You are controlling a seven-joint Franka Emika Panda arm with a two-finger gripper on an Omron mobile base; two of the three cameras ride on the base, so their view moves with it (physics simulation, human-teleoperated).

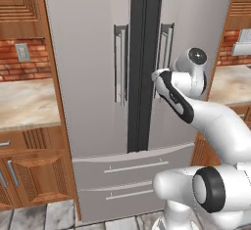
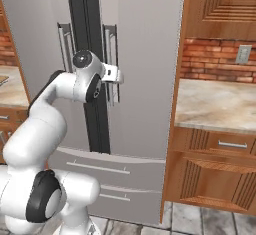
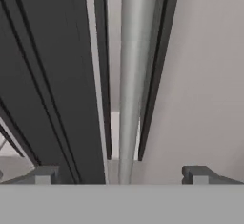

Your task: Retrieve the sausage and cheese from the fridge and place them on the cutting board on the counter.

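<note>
The fridge (image 1: 93,53) stands with both doors closed, so the sausage and cheese are hidden. My gripper (image 1: 159,75) is up against the right door's vertical bar handle (image 1: 167,38), about halfway down it. In the hand view the grey handle (image 3: 136,75) runs straight down between my two fingertips (image 3: 45,175), which stand wide apart on either side of it without touching. The gripper (image 3: 124,174) is open. From the right base view the gripper (image 2: 118,76) reaches the same handle (image 2: 111,39). The cutting board is mostly out of view.
The beige counter (image 1: 24,102) with brown cabinet fronts flanks the fridge on the left, and another counter stretch (image 2: 220,104) lies to its right under the brick wall. Two fridge drawers (image 1: 132,168) sit below the doors. The black middle strip (image 3: 52,75) runs beside the handle.
</note>
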